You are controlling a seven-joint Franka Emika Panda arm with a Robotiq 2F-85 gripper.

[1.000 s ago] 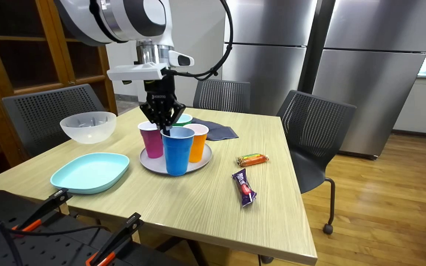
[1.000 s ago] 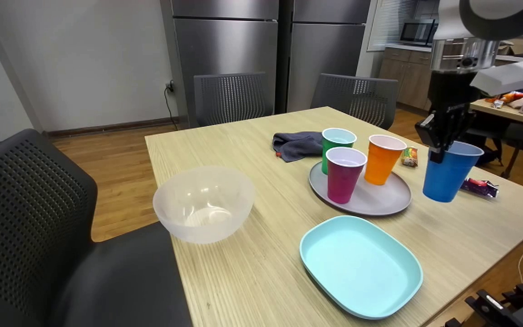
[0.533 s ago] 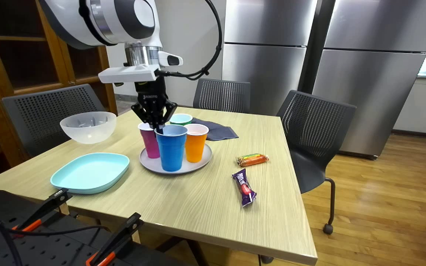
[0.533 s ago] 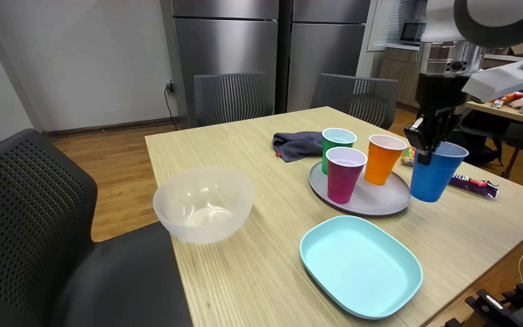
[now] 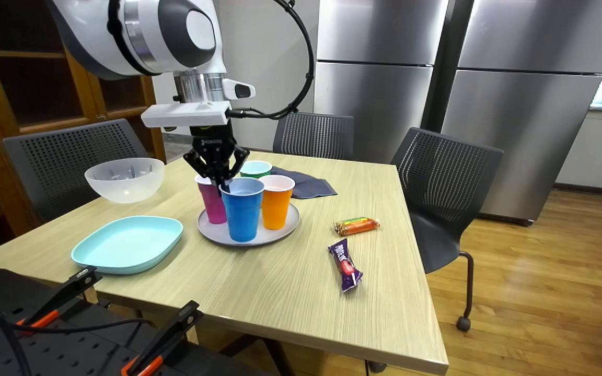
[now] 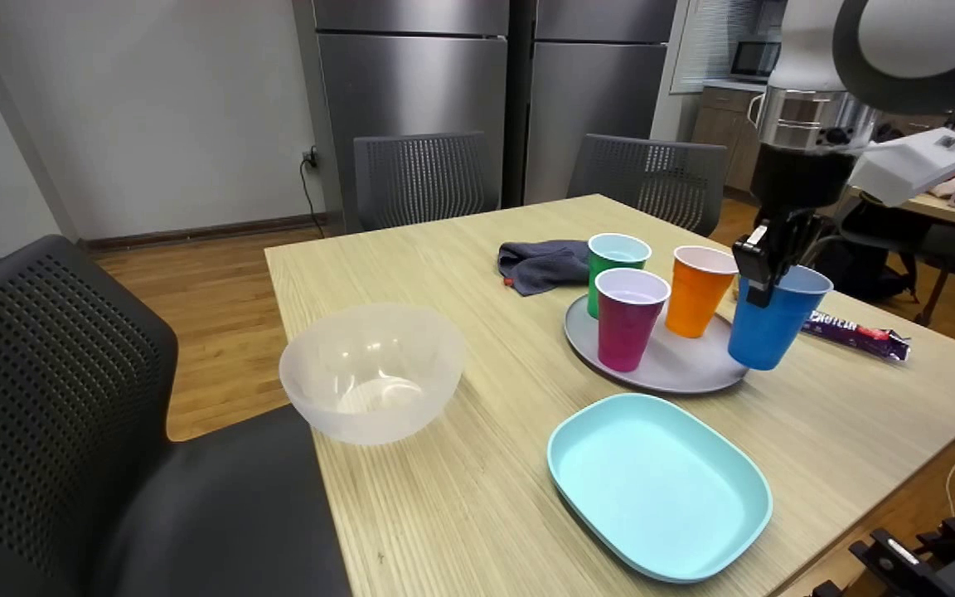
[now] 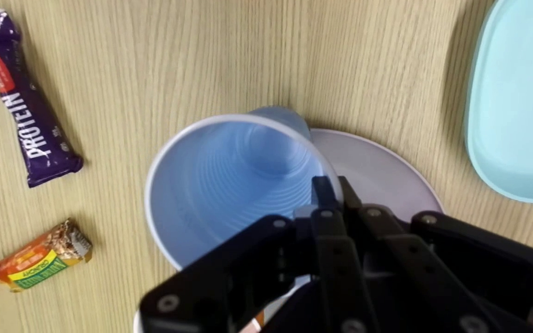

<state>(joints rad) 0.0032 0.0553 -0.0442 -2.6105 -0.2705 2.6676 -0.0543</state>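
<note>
My gripper (image 7: 337, 193) is shut on the near rim of a blue cup (image 5: 243, 216), one finger inside the cup and one outside. In the wrist view the blue cup (image 7: 229, 185) shows its ridged inside, with nothing in it. Its base overlaps the edge of a grey-mauve plate (image 6: 693, 380); whether it touches the plate or hangs above I cannot tell. On that plate stand a magenta cup (image 6: 628, 332), an orange cup (image 6: 695, 298) and a green cup (image 6: 606, 272), all upright. Seen in an exterior view, the gripper (image 5: 225, 186) partly covers the magenta cup.
A turquoise tray (image 6: 660, 489) lies beside the plate, and a frosted bowl (image 6: 371, 373) sits near the table edge. A purple protein bar (image 7: 30, 106) and an orange snack bar (image 7: 40, 256) lie off to a side. A dark cloth (image 5: 306, 184) rests behind the cups. Chairs surround the table.
The gripper has carried the blue cup leftward in both exterior views, from beside the plate to over its edge. The arm has tilted slightly lately. Everything else stayed put.
</note>
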